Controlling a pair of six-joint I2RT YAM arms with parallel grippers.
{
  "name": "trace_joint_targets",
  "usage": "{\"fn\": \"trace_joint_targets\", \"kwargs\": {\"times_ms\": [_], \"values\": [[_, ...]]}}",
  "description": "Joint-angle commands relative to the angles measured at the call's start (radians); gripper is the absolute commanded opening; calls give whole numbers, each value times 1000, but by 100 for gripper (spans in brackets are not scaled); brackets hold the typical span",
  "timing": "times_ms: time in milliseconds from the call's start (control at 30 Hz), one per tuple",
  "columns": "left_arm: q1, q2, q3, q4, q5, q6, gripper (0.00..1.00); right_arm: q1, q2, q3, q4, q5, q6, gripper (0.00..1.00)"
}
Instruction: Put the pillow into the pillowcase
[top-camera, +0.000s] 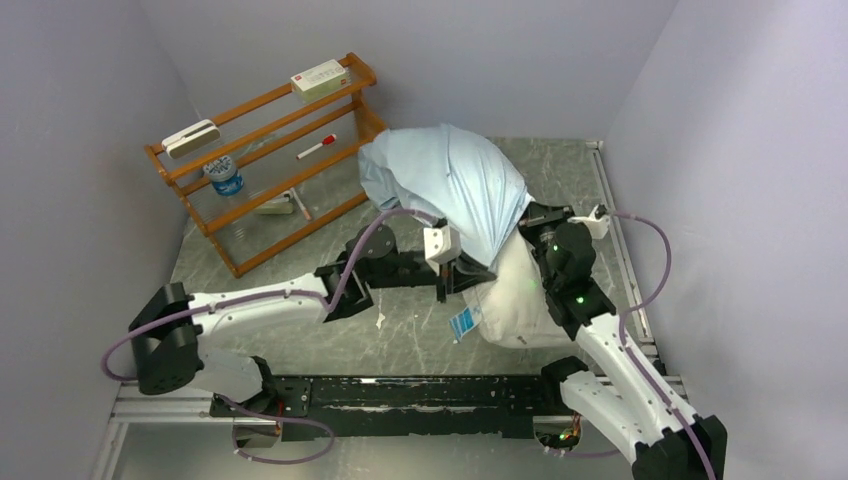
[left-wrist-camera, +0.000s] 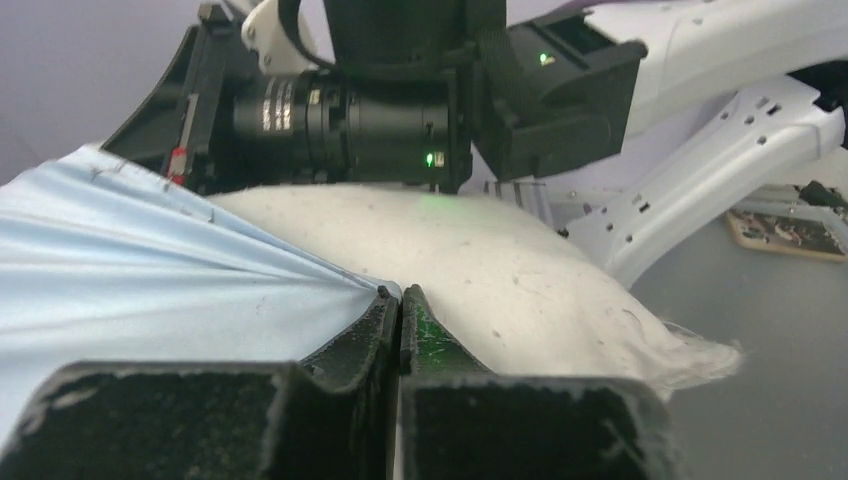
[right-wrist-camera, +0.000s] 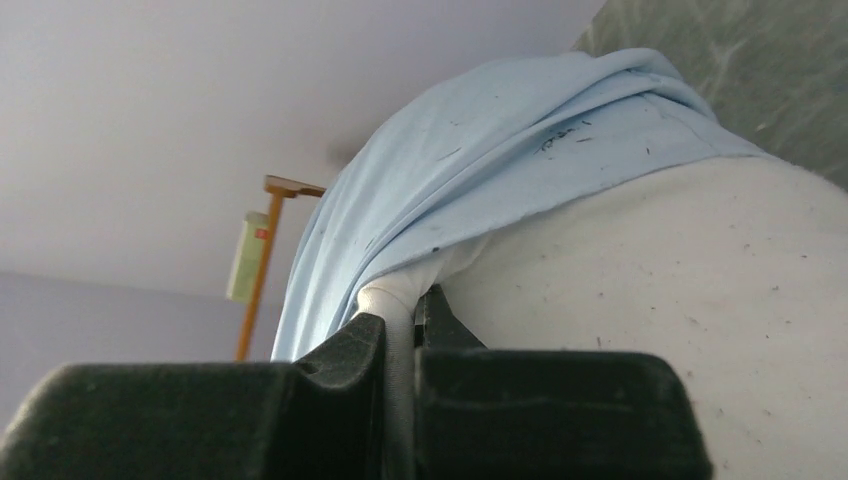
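Left tool pinches pillowcase edge and right tool pinches white pillow fabric, flanking pillow.

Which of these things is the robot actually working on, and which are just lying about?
Job: plump white stuffed pillow; wrinkled pale-blue fabric pillowcase.
Lying about: orange wooden rack; flat white box; red-capped white marker; blue-and-white round tub.

Soft, even overhead light keeps the top view sharp, with only faint shadows on the table. In the wrist views the left gripper and right gripper loom dark and slightly blurred at the bottom edge. A green indicator glow tints the pillow.
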Motion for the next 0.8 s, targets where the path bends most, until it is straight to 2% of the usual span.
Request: {"fn": "trace_joint_targets", "kwargs": {"times_ms": [0,100,200,300,400,467,533,567,667,700,767], "values": [[-75,-120,-111,44,-33,18,5,-19,-93,-57,215,186,-197,0],[-76,-134,-145,48,-7,-8,5,-21,-35,-22,254,93,-417,0],[-78,-146,-171,-65,-42,20,5,-19,52,30,203,-164,-596,0],[-85,-195,-253,-114,-182,34,5,-18,128,34,141,-431,-673,0],[-89,-267,-326,-137,-354,20,5,-12,166,38,44,-572,-727,2],[-93,-308,-357,-187,-426,19,5,-10,171,69,-52,-615,-773,16],[-95,-339,-380,-248,-488,25,5,-10,180,125,-168,-650,-820,34],[-95,-351,-386,-274,-521,29,9,-10,187,156,-223,-664,-836,43],[-95,-394,-378,-327,-583,53,36,-10,202,230,-384,-630,-832,57],[-96,-408,-365,-339,-596,60,42,-9,186,232,-404,-604,-798,61],[-95,-429,-333,-356,-624,73,47,-9,151,233,-426,-538,-719,70]]}}
